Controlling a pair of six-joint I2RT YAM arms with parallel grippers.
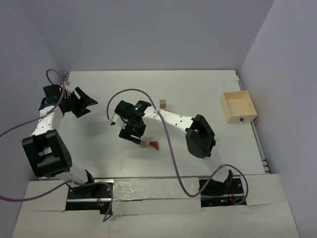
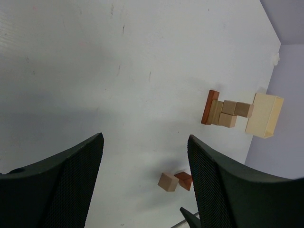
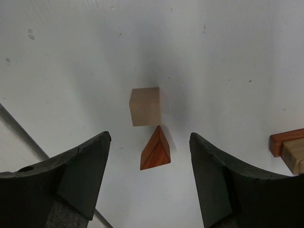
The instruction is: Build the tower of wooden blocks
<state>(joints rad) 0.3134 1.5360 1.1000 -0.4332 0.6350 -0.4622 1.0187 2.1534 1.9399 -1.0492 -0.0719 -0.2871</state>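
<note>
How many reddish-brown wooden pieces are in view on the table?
2. A triangular wedge lies beside a loose tan cube under the open right gripper; a flat block sits at one end of the tower. More may be hidden behind the tower.

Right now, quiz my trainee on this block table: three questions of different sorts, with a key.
1. True or false: the tan cube and the reddish-brown wedge lie unheld under the open right jaws.
2. The left jaws hold: A a cube; B a wedge; C nothing.
3. Fill in: the pale wooden box carries a ____ dot.
Key: 1 true; 2 C; 3 blue.
</note>
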